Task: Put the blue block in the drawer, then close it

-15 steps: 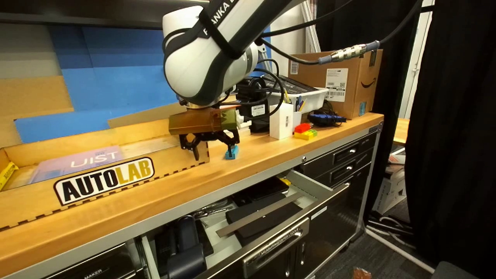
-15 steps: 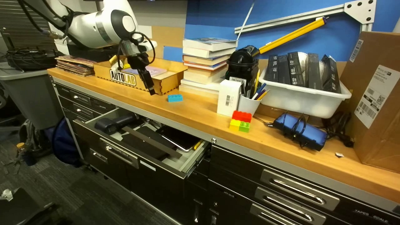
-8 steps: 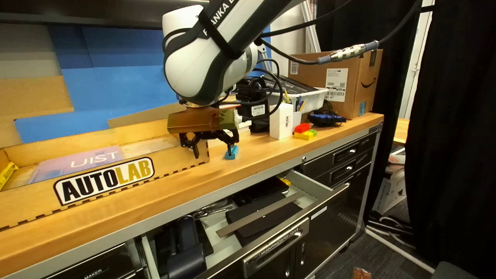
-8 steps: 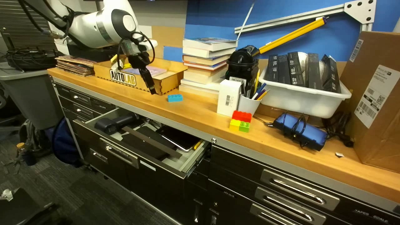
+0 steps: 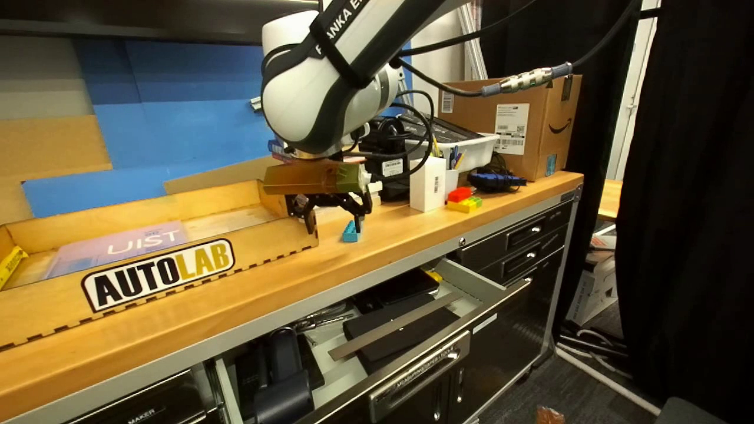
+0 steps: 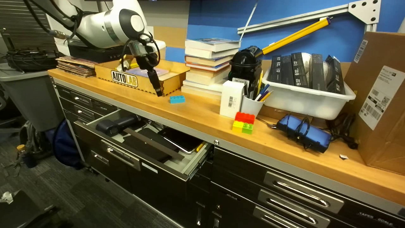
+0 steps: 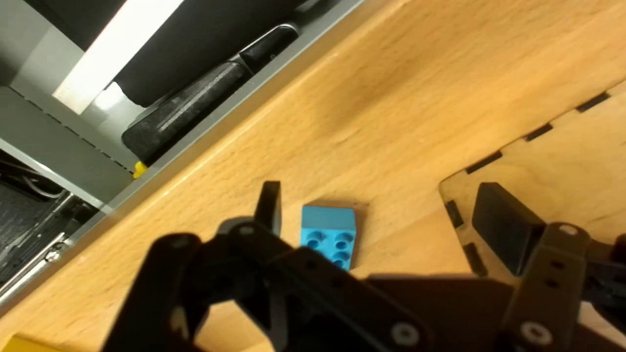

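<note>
"So where was the blue block [image 6: 177, 99]?"

"On the counter [image 6: 202, 110], studs up, near the corner of the wooden box [image 5: 271, 247] with the AUTOLAB label and near a stack of books [image 6: 207, 68]."

"And the tool [image 7: 384, 212]?"

"It hung over the counter close to the block, fingers [image 7: 506, 225] spread wide, with nothing in its grip. In the wrist view the block showed between the two of them, closer to the finger on that picture's left, with a bit of bare wood in the gap. Part of the tool hid the block's lower end there."

"What about the drawer [image 5: 471, 280]?"

"It stood well out from the cabinet [image 6: 240, 164], below the counter's front edge. A long flat strip [image 6: 153, 144] lay slantwise across dark flat things [image 5: 424, 330] inside, and a dark, bulky object [image 6: 107, 127] sat towards one end. What that object was, I couldn't tell."

"What else was on the counter?"

"Red, yellow and green bricks [image 6: 243, 122], well apart from the blue block. They were just in front of a white box [image 6: 229, 99], with a cup [image 6: 252, 107] of pens [image 6: 263, 91] next to that. Farther along stood a white tub [image 6: 303, 103] of black boxes [image 6: 298, 71] and a big cardboard box [image 6: 376, 104]."
</note>
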You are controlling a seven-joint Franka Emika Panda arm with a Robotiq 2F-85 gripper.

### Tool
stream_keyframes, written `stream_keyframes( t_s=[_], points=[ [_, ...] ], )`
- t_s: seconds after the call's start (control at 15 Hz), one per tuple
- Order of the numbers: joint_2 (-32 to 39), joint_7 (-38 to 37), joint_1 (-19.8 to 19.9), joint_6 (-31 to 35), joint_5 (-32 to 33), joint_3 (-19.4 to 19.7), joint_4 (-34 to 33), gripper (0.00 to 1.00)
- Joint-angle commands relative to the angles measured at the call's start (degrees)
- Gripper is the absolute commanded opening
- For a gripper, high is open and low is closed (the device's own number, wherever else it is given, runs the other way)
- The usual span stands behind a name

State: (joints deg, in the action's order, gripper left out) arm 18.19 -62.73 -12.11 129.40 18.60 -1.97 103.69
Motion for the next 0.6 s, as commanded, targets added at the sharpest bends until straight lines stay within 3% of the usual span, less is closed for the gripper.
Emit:
stream_keyframes(
  t_s=[0.0, 0.2, 0.53],
  points=[
    [2.34, -0.92, 0.12, -3.99, -0.92, 1.59, -5.02, 1.00],
    [3.93, -0.44, 0.66, -6.64, -1.60, 2.01, -7.07, 1.00],
    [6.64, -1.28, 1.25, -3.11, -3.26, 2.69, -9.18, 1.00]
  ],
)
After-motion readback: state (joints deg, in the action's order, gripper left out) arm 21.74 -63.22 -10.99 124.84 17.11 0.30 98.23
